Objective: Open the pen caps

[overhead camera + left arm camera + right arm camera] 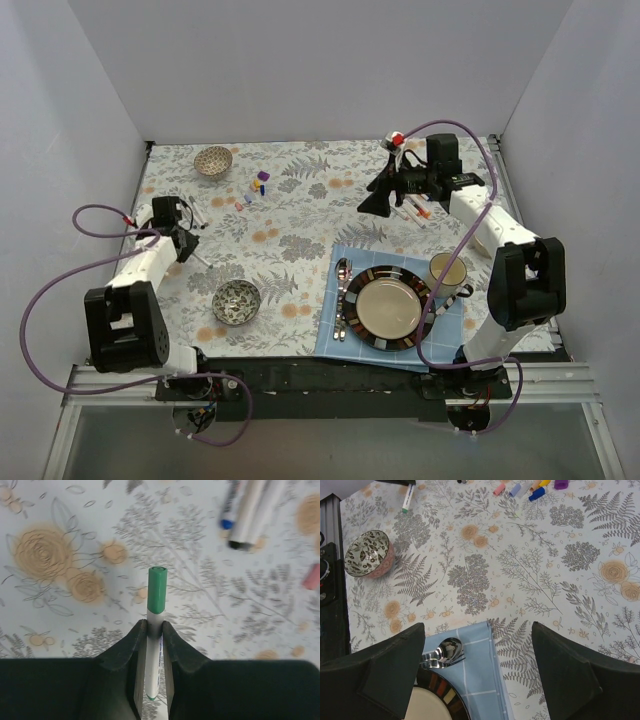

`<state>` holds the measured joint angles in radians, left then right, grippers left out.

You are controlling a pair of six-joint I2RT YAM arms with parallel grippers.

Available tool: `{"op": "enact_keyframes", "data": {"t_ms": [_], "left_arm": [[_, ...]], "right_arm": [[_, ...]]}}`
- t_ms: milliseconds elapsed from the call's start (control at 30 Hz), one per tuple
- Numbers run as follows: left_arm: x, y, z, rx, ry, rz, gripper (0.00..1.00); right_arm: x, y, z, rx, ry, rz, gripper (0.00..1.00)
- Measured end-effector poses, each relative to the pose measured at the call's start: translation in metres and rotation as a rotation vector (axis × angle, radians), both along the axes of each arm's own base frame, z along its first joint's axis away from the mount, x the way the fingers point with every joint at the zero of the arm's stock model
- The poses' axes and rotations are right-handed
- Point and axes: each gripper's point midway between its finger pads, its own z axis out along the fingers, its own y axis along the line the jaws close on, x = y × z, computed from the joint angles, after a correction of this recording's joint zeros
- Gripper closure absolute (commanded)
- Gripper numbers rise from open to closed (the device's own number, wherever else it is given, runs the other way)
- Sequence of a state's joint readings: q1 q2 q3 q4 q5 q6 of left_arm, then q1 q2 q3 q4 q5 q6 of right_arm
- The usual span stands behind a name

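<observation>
My left gripper [155,625] is shut on a white-barrelled pen [154,655] whose green cap [157,590] points away from it, just above the floral cloth. In the top view this gripper [186,240] is at the left side. More pens [252,510] lie beyond it, one with a blue end [227,522], and a pink cap [312,577] lies at the right. Several loose caps [520,489] and a purple marker [262,177] lie mid-table at the back. My right gripper [477,630] is open and empty above the blue napkin's corner [480,670]. Pens [415,208] lie just to the right of it [378,205].
A spoon and fork [442,652] lie on the blue napkin beside a dark-rimmed plate [372,277], with a mug [447,272] to its right. One patterned bowl [237,300] stands front left, another [213,160] at the back left. White walls enclose the table.
</observation>
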<state>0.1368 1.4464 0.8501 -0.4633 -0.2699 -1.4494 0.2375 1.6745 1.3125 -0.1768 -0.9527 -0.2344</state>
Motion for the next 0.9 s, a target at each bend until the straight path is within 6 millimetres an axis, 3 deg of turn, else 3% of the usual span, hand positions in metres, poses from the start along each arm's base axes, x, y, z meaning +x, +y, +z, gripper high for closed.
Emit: {"op": "enact_keyframes", "data": {"t_ms": [167, 300, 367, 467, 600, 667, 700, 733, 900], "left_arm": [[0.035, -0.017, 0.046, -0.051, -0.230, -0.095, 1.00], [0.054, -0.048, 0.069, -0.149, -0.388, -0.241, 1.00], [0.055, -0.072, 0.080, -0.203, -0.463, -0.336, 1.00], [0.058, -0.122, 0.104, -0.272, -0.574, -0.509, 1.00], [0.049, -0.199, 0.136, -0.369, -0.714, -0.737, 1.00], [0.039, -0.230, 0.143, -0.423, -0.768, -0.813, 1.00], [0.032, -0.242, 0.143, -0.451, -0.786, -0.839, 1.00], [0.026, -0.253, 0.141, -0.475, -0.796, -0.860, 1.00], [0.011, -0.296, 0.135, -0.557, -0.822, -0.922, 1.00]], "right_arm": [[-0.011, 0.016, 0.001, -0.035, -0.074, 0.042, 0.02], [-0.030, 0.031, 0.008, -0.062, -0.170, 0.079, 0.02], [-0.043, 0.039, 0.013, -0.026, -0.173, 0.125, 0.02], [-0.057, 0.046, 0.014, 0.062, -0.085, 0.243, 0.12], [-0.042, 0.054, -0.011, 0.083, 0.071, 0.299, 0.14], [-0.050, 0.056, -0.028, 0.094, 0.156, 0.296, 0.12], [-0.058, 0.056, -0.035, 0.100, 0.209, 0.288, 0.12], [-0.066, 0.058, -0.040, 0.105, 0.258, 0.280, 0.02], [-0.078, 0.076, -0.044, 0.115, 0.407, 0.211, 0.02]]}}
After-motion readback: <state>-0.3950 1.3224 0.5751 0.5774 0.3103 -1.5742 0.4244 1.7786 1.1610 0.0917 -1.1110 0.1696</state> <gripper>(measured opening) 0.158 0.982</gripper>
